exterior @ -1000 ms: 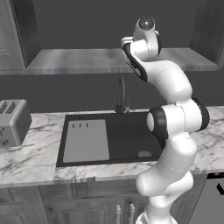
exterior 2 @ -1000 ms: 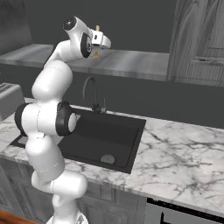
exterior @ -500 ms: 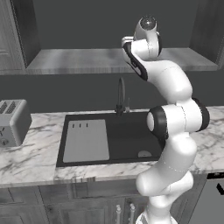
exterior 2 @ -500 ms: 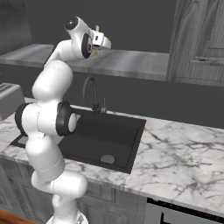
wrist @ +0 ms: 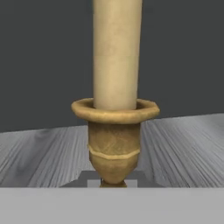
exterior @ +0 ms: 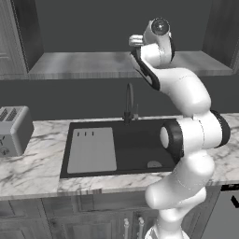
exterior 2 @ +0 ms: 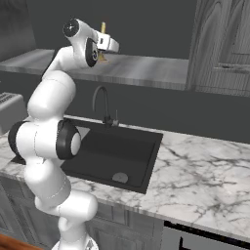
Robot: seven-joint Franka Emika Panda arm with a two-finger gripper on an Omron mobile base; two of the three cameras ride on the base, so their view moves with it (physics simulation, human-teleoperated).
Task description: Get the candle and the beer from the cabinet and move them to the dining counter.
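Reaching into the cabinet (exterior: 116, 65), the gripper (exterior 2: 108, 45) sits right at the candle (wrist: 116, 94), which is held upright off the grey shelf floor. The jaws are drawn in narrow, and the hand view has the candle's brass cup dead centre and very close, so they look clamped on its slim stem, though the contact itself is below the edge of that view. From the right base view, the cream tip pokes up just above the hand.

My worry is the lift. The grip seems low on a thin stem with a tall stick above it, so a quick pull could let the candle pivot between the fingers and tip. The wax stick may also only sit loosely in the cup and slide out if the hand tilts. Drawing back out, the candle's top could catch the cabinet's upper edge, and the faucet (exterior: 129, 100) and sink (exterior: 121, 147) lie directly below, where a dropped candle would land.
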